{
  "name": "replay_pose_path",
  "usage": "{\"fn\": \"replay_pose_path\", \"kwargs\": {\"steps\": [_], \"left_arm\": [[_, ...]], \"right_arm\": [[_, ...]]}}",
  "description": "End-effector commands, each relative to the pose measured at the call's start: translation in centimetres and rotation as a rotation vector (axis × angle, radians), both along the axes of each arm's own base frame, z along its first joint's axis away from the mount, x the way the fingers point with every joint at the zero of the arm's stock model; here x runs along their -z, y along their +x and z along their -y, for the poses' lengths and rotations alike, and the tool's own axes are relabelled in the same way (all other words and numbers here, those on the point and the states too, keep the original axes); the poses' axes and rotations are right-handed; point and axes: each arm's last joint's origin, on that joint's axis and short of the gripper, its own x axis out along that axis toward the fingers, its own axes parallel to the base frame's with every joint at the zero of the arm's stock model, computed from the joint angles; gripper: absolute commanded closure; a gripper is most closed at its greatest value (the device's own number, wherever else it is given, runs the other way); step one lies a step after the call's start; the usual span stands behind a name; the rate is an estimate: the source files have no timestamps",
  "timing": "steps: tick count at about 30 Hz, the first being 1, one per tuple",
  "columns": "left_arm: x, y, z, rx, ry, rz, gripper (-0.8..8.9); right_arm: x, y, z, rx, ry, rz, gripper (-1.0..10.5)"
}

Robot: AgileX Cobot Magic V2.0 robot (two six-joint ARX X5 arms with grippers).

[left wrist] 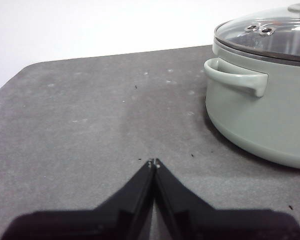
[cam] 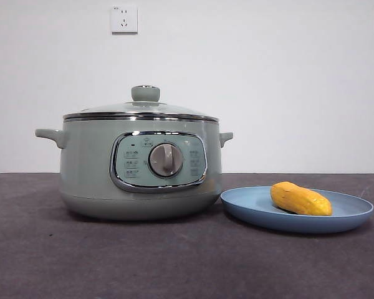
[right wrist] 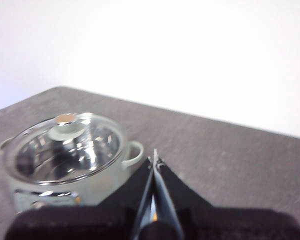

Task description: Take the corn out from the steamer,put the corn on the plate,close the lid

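Note:
The sage-green steamer stands left of centre in the front view, with the glass lid resting on it, knob up. The yellow-orange corn lies on the light-blue plate to the steamer's right. My left gripper is shut and empty, low over the table beside the steamer and its lid. My right gripper is shut and empty, held above the table next to the steamer; the lid shows closed from above. Neither arm shows in the front view.
The dark grey table runs to a white wall with a socket. The table's far edge and rounded corner show in the left wrist view.

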Motion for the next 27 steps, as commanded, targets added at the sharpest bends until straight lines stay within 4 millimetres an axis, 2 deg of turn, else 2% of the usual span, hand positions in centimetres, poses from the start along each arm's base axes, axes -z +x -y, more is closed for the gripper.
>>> {"fn": "replay_pose_path", "kwargs": {"steps": [1,6,13,20,27], "left_arm": [[0.4,0.1,0.0,-0.004,-0.006,-0.008,8.17],[0.4,0.1,0.0,-0.004,-0.006,-0.008,8.17],[0.4,0.1,0.0,-0.004,-0.006,-0.007,8.17],[0.4,0.1,0.0,-0.004,-0.006,-0.008,8.17],[0.4,0.1,0.0,-0.004,-0.006,-0.008,8.17]], "right_arm": [[3.1,0.3,0.1,0.013,-0.002,0.047,9.5],[7.8,0.5,0.1,0.033,0.008,0.110,9.5],[12.8,0.2,0.7,0.233,0.088,0.066,9.5],[15.6,-0.1,0.8,0.262,0.124,0.063,9.5],[18.1,0.3,0.8,0.292,0.127,-0.053,9.5]]}}
